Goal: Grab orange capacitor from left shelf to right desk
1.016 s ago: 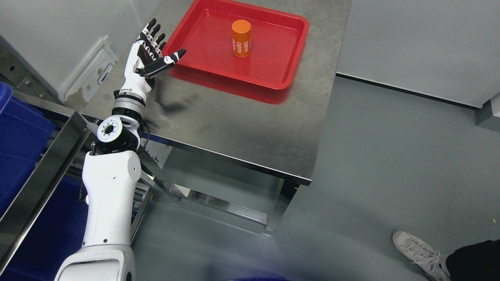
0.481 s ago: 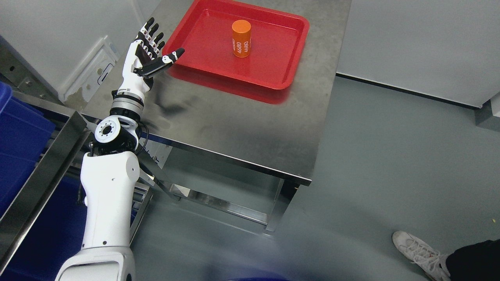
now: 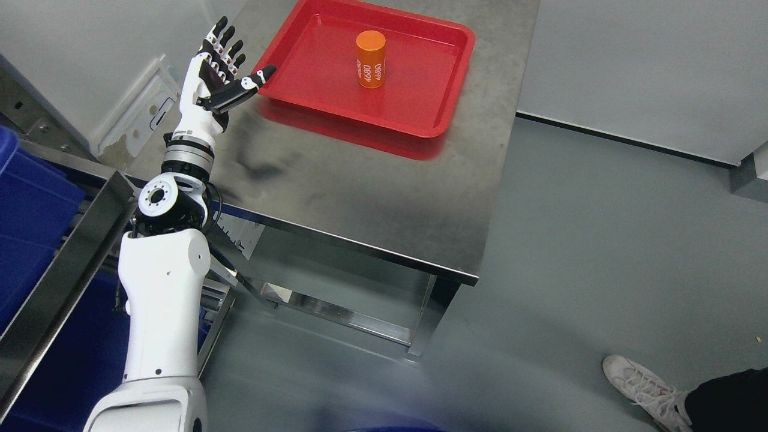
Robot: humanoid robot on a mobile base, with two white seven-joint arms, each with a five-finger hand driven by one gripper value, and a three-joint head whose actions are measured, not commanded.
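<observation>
An orange capacitor, a cylinder with white "4680" print, stands upright in the middle of a red tray on the steel desk. My left hand hovers over the desk's left edge, just left of the tray, well apart from the capacitor. Its fingers are spread and the thumb points toward the tray's near left corner. It holds nothing. The right arm does not show.
A steel shelf rail and blue bins lie at the left, beside my left arm. A person's white shoe and dark trouser leg are on the grey floor at the lower right. A white wall panel runs along the upper right.
My left hand has drifted left and slightly up, away from the tray, still spread. The capacitor and tray have stayed put.
</observation>
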